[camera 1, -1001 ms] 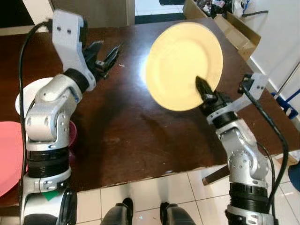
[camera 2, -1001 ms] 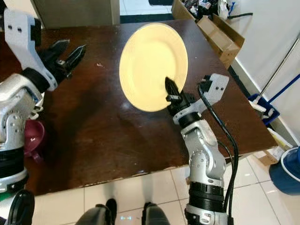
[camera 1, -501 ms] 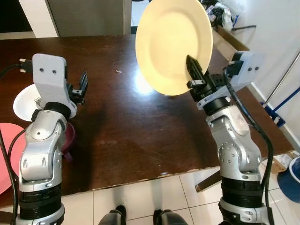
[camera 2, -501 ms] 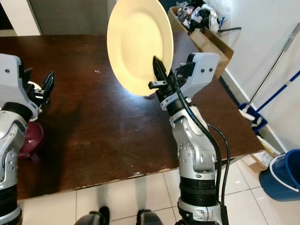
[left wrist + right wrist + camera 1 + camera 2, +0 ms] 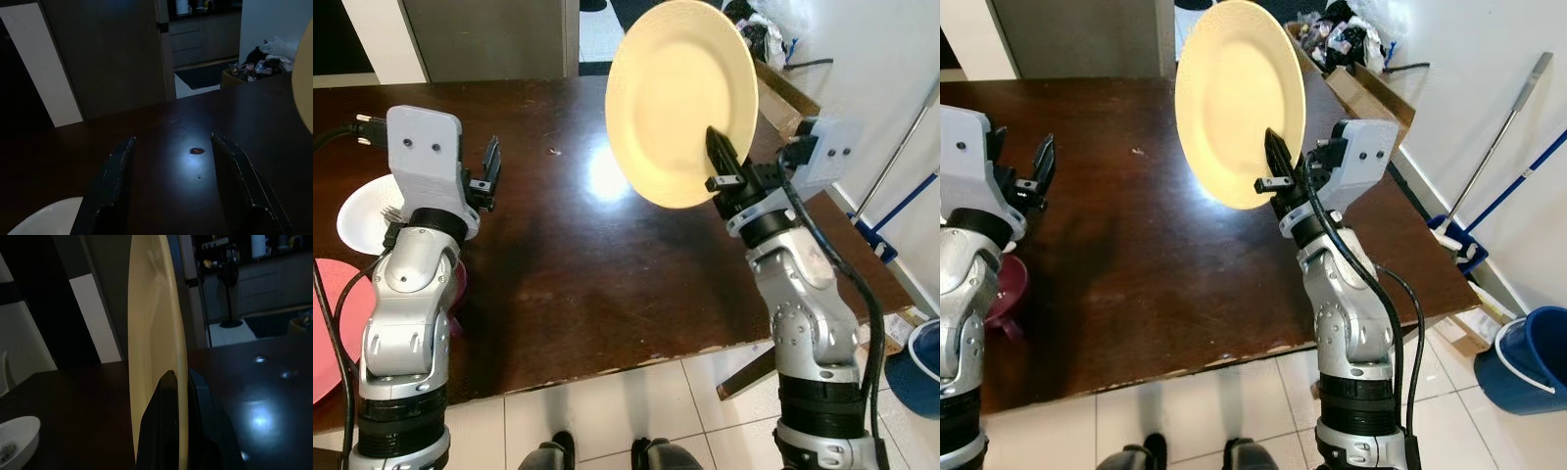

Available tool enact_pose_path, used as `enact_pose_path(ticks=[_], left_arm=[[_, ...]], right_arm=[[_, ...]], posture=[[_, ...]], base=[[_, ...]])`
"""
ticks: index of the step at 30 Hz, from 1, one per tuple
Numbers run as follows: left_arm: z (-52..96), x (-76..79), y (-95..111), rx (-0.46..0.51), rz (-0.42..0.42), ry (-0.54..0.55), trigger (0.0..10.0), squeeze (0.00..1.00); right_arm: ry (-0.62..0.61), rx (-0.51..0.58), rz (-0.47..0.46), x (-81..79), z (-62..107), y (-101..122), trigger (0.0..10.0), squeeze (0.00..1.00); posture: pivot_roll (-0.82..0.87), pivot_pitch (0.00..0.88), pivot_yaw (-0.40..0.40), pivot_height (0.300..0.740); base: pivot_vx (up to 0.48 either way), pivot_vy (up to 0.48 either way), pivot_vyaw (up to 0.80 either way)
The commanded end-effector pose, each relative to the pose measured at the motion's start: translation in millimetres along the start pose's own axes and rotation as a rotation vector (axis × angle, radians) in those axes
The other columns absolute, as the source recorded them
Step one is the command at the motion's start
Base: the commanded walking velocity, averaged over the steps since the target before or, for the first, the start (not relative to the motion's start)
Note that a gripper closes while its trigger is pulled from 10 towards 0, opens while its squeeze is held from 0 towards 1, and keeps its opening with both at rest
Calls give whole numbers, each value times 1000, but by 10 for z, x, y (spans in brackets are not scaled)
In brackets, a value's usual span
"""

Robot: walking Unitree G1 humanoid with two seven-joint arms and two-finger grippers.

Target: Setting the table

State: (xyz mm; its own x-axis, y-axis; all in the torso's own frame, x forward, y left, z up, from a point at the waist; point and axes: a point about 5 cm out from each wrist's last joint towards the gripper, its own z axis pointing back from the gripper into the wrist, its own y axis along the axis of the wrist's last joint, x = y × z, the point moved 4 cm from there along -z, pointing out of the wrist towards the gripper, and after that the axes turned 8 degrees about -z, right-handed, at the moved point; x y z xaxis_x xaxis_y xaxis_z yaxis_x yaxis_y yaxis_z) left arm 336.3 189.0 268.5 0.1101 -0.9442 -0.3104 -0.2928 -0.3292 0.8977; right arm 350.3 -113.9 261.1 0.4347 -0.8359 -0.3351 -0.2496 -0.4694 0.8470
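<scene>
Across the dark wooden table [image 5: 568,284], your yellow plate [image 5: 675,93] stands on edge in the air, right of centre, clamped at its near rim by the right gripper [image 5: 722,166], presumably for carrying. At far left, the left gripper [image 5: 489,174] hovers with fingers spread, empty, beside a white bowl [image 5: 360,211].

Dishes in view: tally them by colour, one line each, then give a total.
Yellow plate, held upright over the table by the right hand: 1
White bowl: 1
Pink plate: 1
Maroon cup: 1
Total: 4
</scene>
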Motion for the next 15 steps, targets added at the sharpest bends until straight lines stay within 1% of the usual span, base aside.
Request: enact_pose_path(ticks=[1, 6, 13, 15], left_arm=[[11, 12, -10, 2, -5, -5, 10000, 0], [18, 32, -12, 6, -14, -13, 10000, 0], [24, 43, -11, 7, -20, -22, 10000, 0], [25, 46, -12, 7, -23, -26, 10000, 0]], right_arm=[[-22, 11, -14, 47, 29, 8, 10000, 0], [-9, 24, -100, -11, 28, 6, 10000, 0], [-4, 33, -149, -32, 20, 17, 10000, 0], [-6, 39, -180, -31, 19, 21, 10000, 0]], posture=[[-98, 63, 4, 740], [-93, 66, 5, 740], [-88, 72, 9, 740], [-84, 74, 14, 740]], base=[[-371, 0, 0], [-370, 0, 0], [-369, 0, 0], [-369, 0, 0]])
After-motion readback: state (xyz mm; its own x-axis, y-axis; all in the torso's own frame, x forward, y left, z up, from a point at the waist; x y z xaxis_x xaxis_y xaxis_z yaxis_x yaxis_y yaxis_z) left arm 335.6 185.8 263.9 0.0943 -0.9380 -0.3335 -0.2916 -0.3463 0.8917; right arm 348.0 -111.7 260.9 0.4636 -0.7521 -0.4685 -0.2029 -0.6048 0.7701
